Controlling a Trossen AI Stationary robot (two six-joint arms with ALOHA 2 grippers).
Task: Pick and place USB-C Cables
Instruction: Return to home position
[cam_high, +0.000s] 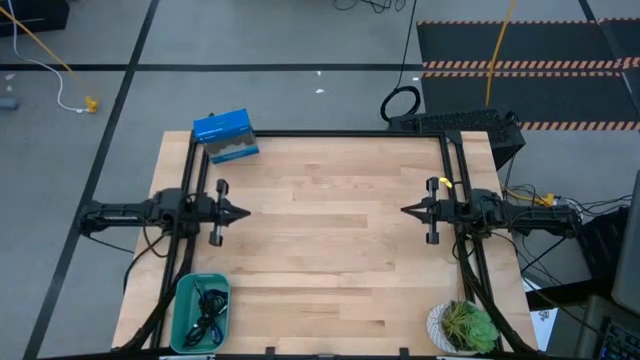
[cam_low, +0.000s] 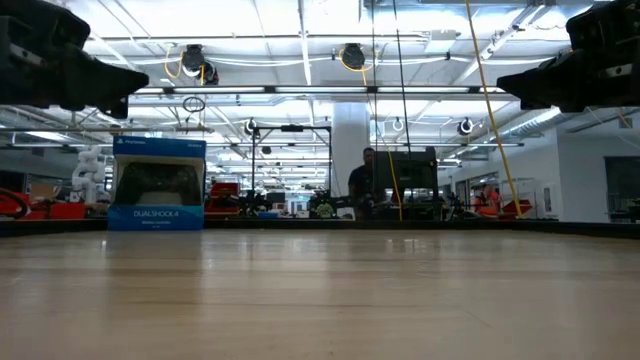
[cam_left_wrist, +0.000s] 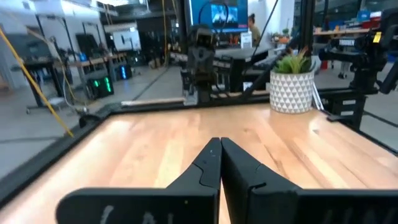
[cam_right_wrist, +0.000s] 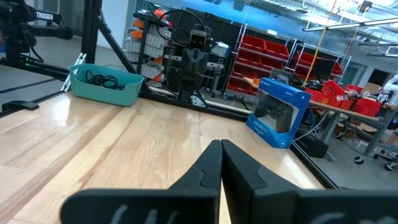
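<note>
The USB-C cables (cam_high: 207, 310) lie as a dark tangle with a bit of blue inside the teal bin (cam_high: 181, 312) at the table's near left corner; the right wrist view shows black cable (cam_right_wrist: 102, 79) heaped in that bin (cam_right_wrist: 106, 90). My left gripper (cam_high: 246, 212) hovers shut over the table's left side, fingers pointing right; its tips (cam_left_wrist: 220, 144) meet. My right gripper (cam_high: 404, 210) hovers shut over the right side, pointing left; its tips (cam_right_wrist: 221, 145) meet. Both are far from the bin and hold nothing.
A blue game-controller box (cam_high: 226, 136) stands at the far left edge. A potted plant (cam_high: 464, 325) in a white pot sits at the near right corner. Bare wood (cam_high: 330, 230) spreads between the two grippers. A person (cam_low: 366, 185) stands in the room far behind the table.
</note>
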